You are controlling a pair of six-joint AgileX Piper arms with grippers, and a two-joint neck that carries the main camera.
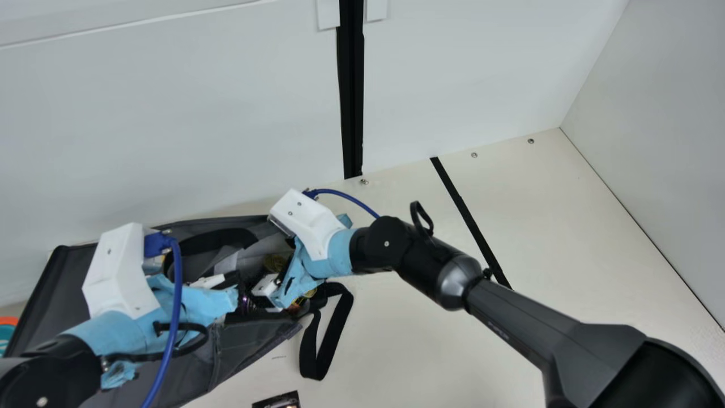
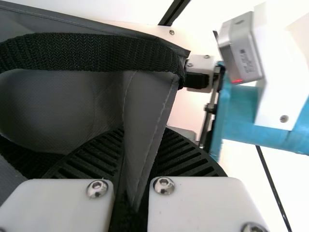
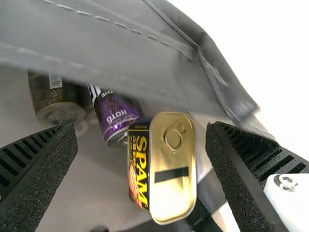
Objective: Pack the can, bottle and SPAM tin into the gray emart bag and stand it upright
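Note:
In the main view the gray bag (image 1: 226,351) lies on its side at the left. My left gripper (image 1: 220,281) is at its opening; the left wrist view shows the left gripper (image 2: 135,159) shut on a fold of the bag's fabric (image 2: 145,116). My right gripper (image 1: 266,286) reaches into the opening. In the right wrist view the right gripper (image 3: 141,133) stands open, the SPAM tin (image 3: 171,169) between its fingers with gaps at both sides. Beside the tin lie a purple can (image 3: 116,113) and a dark cylinder (image 3: 57,99), partly behind bag fabric.
A black strap (image 1: 325,340) hangs out of the bag onto the table (image 1: 430,340). A dark printed item (image 1: 277,400) is at the bottom edge, a teal and orange object (image 1: 7,331) at the left edge. Pale walls (image 1: 170,113) stand behind the bag and at the right.

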